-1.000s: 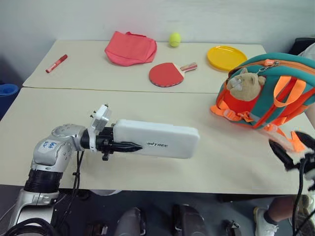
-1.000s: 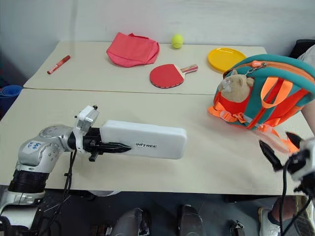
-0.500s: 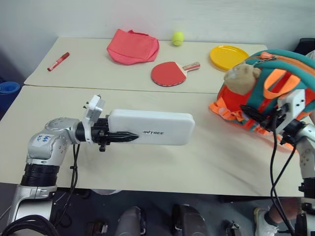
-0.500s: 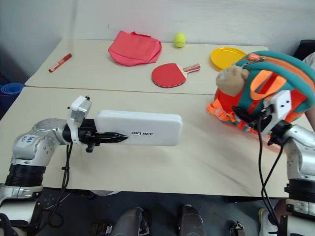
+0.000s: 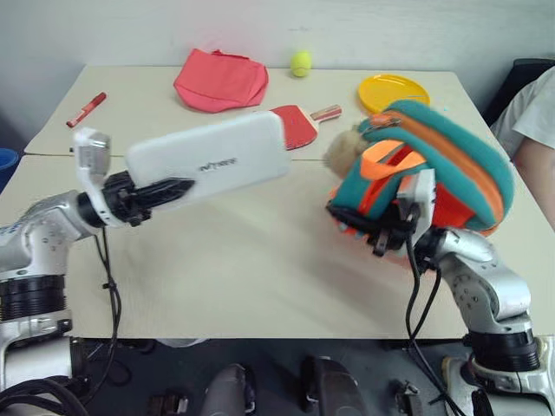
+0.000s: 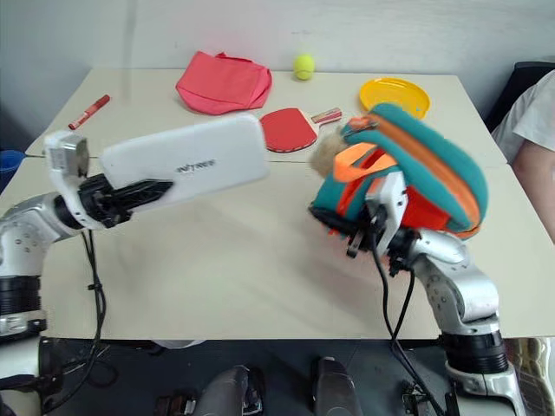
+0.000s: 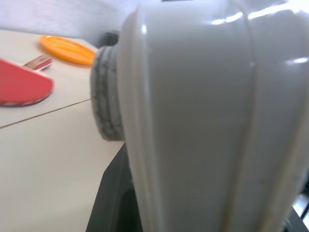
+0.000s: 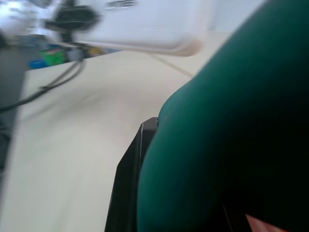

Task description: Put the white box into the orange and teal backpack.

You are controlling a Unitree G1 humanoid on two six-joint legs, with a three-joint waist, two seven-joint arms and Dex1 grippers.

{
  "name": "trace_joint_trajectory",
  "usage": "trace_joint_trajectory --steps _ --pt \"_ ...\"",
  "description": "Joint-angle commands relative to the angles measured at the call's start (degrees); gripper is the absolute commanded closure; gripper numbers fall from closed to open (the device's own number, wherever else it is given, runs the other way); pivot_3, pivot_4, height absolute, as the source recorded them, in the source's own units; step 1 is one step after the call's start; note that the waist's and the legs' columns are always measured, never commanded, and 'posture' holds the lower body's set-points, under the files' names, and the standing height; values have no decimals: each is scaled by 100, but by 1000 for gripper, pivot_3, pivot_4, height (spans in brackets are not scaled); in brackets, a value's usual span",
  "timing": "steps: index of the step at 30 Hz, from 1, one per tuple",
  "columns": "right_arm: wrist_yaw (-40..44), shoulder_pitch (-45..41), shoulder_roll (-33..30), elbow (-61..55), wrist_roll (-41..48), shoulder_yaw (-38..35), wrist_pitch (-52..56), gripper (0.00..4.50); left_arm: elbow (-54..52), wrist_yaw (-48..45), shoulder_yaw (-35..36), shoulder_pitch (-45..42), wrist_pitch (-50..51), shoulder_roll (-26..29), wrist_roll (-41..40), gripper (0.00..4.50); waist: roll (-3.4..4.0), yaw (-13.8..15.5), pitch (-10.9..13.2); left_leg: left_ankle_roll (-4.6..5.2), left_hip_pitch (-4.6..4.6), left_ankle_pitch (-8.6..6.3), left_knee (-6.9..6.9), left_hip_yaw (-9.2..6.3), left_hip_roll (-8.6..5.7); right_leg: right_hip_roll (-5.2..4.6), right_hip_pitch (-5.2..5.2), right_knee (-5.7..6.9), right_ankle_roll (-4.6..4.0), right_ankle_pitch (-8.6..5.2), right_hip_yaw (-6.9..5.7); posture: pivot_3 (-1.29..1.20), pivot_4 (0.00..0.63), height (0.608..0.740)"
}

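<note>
On the left, the left gripper [image 5: 160,190] is clamped on one short end of the white box [image 5: 212,159], holding it in the air above the table [image 5: 260,269], its free end tilted up and pointing toward the backpack [image 5: 442,160]. The box looks like a rigid, smooth plastic case: stiff enough to keep its shape when held by one end, probably light, but glossy, so an end grip could let it swivel or slip; a hold nearer its middle would be steadier, though the end hold leaves the whole length free to slide into a bag.

Behind the box lie a pink bag [image 5: 221,80], a paddle [image 5: 299,124], a ball [image 5: 301,61] and a yellow plate [image 5: 395,90].

On the right, the right gripper [image 5: 375,236] is closed on the backpack's lower front, by the orange trim, with the bag seemingly raised and tipped toward the box. The backpack is soft and bulky, so it will sag and its mouth may fold shut; I judge a hold near the zip edge best for keeping the opening wide
</note>
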Motion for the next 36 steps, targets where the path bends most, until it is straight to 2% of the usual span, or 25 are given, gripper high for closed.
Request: trace_joint_trajectory --steps 1,6,9,12,15,22,31,36 --pt "-246 192 -83 -985 1374 -106 951 4466 224 8 288 -179 -219 -83 -134 3201 -1 25 1 0 -2 0 3 -1 -1 -2 0 2 0 0 0 0 150 740" --pt "-561 1191 -1168 -1916 3313 -637 2084 4466 -391 141 485 123 -158 -180 -343 3201 -23 117 -2 18 -14 -8 12 -14 -13 -26 3 -5 3 2 -4 0 150 740" --pt "-504 1901 -1850 -1942 3765 -1294 2313 4466 -768 141 569 237 -53 -184 -539 3201 -34 169 -2 27 -19 -19 12 -13 -15 -32 4 -17 5 3 -6 0 150 740" --pt "-516 2099 -2203 -1451 3603 -1845 2264 4466 -1257 188 473 302 24 -275 -719 3201 -42 167 0 28 -15 -20 16 -10 -15 -31 6 -35 8 5 -4 0 150 740" --pt "-734 1902 -2169 -845 3547 -2132 2151 4466 -1754 239 339 258 102 -411 -906 3201 -46 183 -1 29 -10 -19 17 -10 -16 -32 10 -29 14 10 -3 0 150 740" --pt "-669 1719 -2070 -755 2886 -1779 1960 4466 -2156 203 174 119 327 -316 -1168 3201 -46 189 -1 18 -7 -12 14 -6 -15 -23 7 -23 11 9 -2 0 150 740" --pt "-592 1740 -2089 -710 2554 -1889 1873 4466 -2281 -600 -781 138 -436 -85 -390 3201 -46 195 -1 22 -7 -10 19 -2 -18 -22 8 -24 12 10 -1 0 150 740" --pt "-591 1862 -2092 -842 2616 -1948 1925 4466 -1602 -310 -1160 -302 -1469 -357 535 3201 -46 217 -1 23 -5 -10 21 -1 -18 -22 9 -22 12 10 -1 0 150 740"
